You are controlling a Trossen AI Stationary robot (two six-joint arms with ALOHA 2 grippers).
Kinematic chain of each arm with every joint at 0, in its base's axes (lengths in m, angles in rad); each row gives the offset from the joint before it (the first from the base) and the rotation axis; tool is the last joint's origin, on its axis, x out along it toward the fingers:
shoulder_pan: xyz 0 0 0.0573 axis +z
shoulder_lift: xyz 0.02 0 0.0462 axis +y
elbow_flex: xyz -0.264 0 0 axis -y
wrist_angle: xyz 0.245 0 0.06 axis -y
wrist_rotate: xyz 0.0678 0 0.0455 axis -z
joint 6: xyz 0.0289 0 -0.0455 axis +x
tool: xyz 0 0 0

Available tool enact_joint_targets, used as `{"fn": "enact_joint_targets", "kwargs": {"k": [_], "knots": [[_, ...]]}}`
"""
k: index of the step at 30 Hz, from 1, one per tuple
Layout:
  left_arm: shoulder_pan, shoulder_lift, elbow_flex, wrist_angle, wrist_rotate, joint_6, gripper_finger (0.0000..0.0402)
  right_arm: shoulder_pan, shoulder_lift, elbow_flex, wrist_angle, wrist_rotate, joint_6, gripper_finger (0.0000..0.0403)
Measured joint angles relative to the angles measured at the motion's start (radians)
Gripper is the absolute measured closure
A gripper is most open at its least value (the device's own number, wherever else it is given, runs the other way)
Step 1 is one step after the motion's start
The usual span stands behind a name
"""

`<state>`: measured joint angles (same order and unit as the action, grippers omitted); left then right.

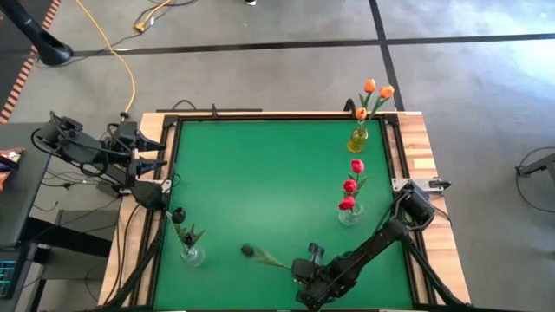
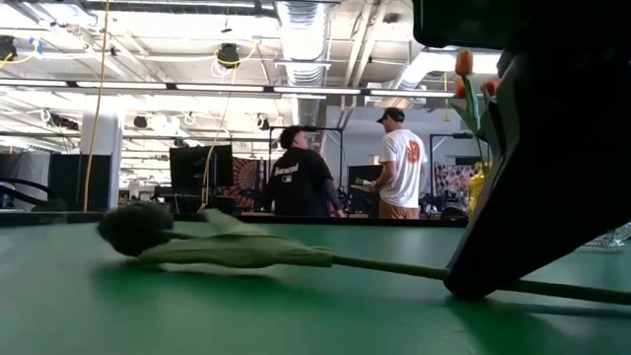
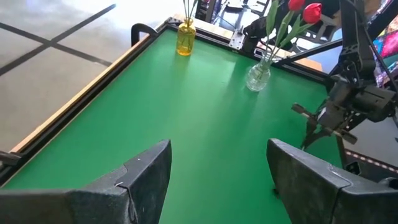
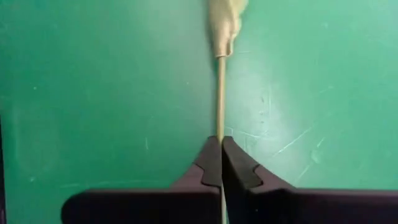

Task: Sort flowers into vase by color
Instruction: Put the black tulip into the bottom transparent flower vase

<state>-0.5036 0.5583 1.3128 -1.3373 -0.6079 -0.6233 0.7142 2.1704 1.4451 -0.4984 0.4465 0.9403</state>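
A dark-headed tulip (image 1: 248,251) lies flat on the green table near its near edge, with head (image 2: 135,227), leaf (image 2: 246,251) and thin stem all showing. My right gripper (image 1: 303,272) stands over the stem end, shut on it. A clear vase (image 1: 192,253) with one dark tulip stands at the near left. A clear vase with red tulips (image 1: 349,212) and a yellow vase with orange tulips (image 1: 359,137) stand on the right side. My left gripper (image 3: 217,180) waits open at the table's left edge. My right gripper pinches the dark tulip's stem (image 4: 219,134) between its two fingertips (image 4: 239,168), below the leaf and a little short of the free end, which sticks out past the finger (image 2: 572,291). It comes from above, pointing down. Head and leaf lie on the table.
The middle and far left of the green table (image 1: 260,173) hold nothing. A raised wooden and black frame (image 1: 416,165) runs round the table. Cables lie by the left arm's base. People stand in the room beyond the far edge (image 2: 399,163).
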Motion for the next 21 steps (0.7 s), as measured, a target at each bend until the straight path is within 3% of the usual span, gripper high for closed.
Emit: {"fn": "enact_joint_targets", "kwargs": {"k": [6,14,21], "knots": [[0.0,0.0,0.0,0.0,-0.002,0.027,0.0151,-0.018,-0.076,-0.007,-0.019,-0.017,0.051,0.0373],[0.0,0.0,0.0,0.011,-0.037,0.064,0.0151,-0.02,-0.309,-0.004,-0.057,0.033,-0.005,0.0383],[0.0,0.0,0.0,0.165,-0.036,0.192,0.0151,-0.012,-0.515,-0.003,-0.047,0.206,-0.114,0.0383]]}}
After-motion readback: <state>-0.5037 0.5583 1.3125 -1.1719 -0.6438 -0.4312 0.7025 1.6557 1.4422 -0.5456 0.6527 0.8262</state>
